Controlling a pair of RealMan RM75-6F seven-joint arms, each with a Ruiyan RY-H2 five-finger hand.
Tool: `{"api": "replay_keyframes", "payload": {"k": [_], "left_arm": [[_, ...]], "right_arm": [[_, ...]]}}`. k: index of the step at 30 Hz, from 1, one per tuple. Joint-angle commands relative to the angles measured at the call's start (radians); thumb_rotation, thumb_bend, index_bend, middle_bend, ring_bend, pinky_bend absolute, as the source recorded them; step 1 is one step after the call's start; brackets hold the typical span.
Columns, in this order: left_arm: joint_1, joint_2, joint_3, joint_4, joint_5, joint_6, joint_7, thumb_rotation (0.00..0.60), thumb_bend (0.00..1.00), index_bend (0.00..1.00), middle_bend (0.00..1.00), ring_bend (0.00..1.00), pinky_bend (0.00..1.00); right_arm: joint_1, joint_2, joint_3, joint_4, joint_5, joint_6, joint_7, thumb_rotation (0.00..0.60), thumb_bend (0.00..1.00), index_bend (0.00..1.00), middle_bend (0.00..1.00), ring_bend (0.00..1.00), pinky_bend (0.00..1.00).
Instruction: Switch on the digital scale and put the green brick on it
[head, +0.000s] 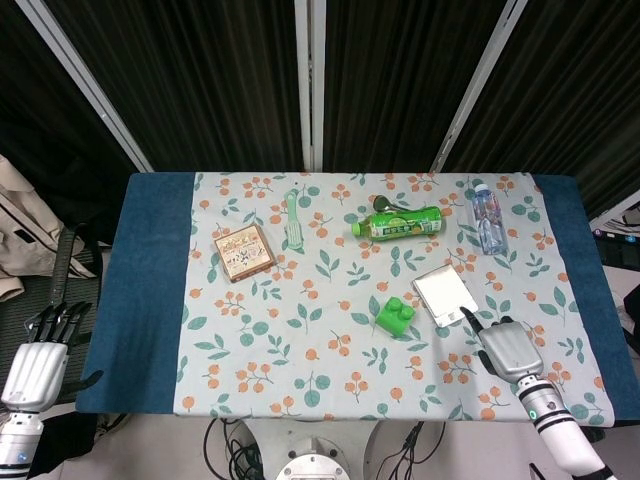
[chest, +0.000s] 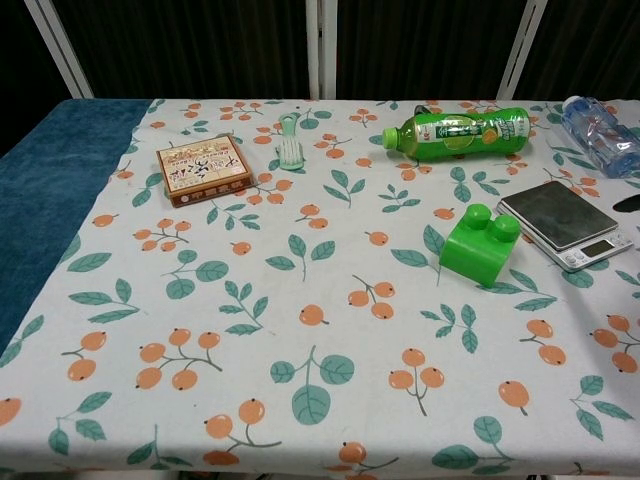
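Observation:
The silver digital scale (head: 446, 296) lies right of the table's centre, also seen in the chest view as the scale (chest: 566, 222). The green brick (head: 396, 315) stands just left of it, apart from it, shown again as the brick (chest: 480, 245). My right hand (head: 508, 348) hovers at the scale's near right corner with one finger stretched toward the display end and the others curled in. I cannot tell whether it touches. My left hand (head: 35, 360) hangs off the table's left edge, fingers apart, holding nothing.
A green drink bottle (head: 398, 222) lies behind the brick and a clear water bottle (head: 487, 218) behind the scale. A small patterned box (head: 244, 252) and a pale green brush (head: 293, 221) sit at the back left. Blue cloth borders both table ends.

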Motion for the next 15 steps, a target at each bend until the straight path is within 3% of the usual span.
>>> {"api": "replay_keyframes", "payload": {"k": [1,15], "left_arm": [[0.000,-0.001,0.000,0.001,0.001,0.000,0.000,0.600,0.06,0.06,0.07,0.00,0.00],[-0.002,-0.001,-0.002,0.011,-0.005,-0.007,-0.017,0.600,0.06,0.06,0.07,0.00,0.00]], "right_arm": [[0.026,0.012,-0.003,-0.020,0.037,-0.044,-0.005,0.600,0.42,0.00,0.70,0.53,0.36],[0.109,0.014,-0.024,-0.052,0.172,-0.158,-0.005,0.600,0.42,0.00,0.69,0.52,0.36]]}}
